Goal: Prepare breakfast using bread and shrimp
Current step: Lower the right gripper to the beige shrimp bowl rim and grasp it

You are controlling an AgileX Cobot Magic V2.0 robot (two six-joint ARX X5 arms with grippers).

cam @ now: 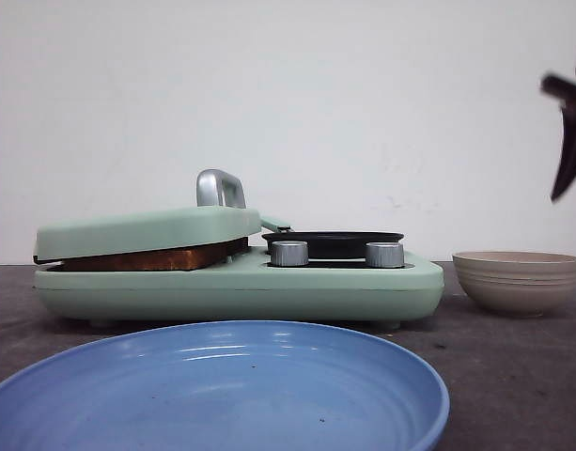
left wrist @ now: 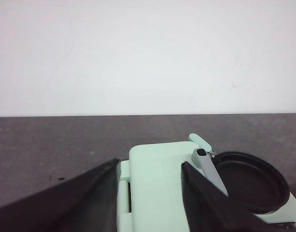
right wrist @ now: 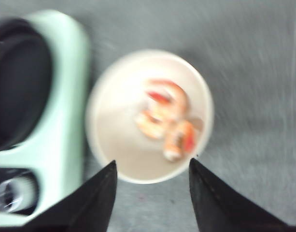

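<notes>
The bread [cam: 154, 258] shows as a browned edge pressed under the lowered lid [cam: 147, 230] of the mint-green breakfast maker [cam: 241, 291]. Orange-and-white shrimp [right wrist: 166, 121] lie in a beige bowl [right wrist: 109, 125], which in the front view stands right of the machine as the bowl [cam: 516, 280]. My right gripper [right wrist: 152, 163] hangs open high above that bowl, empty; a dark finger [cam: 571, 146] shows at the front view's right edge. My left gripper [left wrist: 150, 164] is open above the closed lid [left wrist: 157, 188], holding nothing.
A black frying pan [cam: 333, 243] sits on the machine's right half behind two silver knobs [cam: 289, 253]. A metal handle [cam: 220, 188] rises from the lid. A large blue plate [cam: 222, 395] lies at the front. The tabletop [cam: 513, 376] is dark grey.
</notes>
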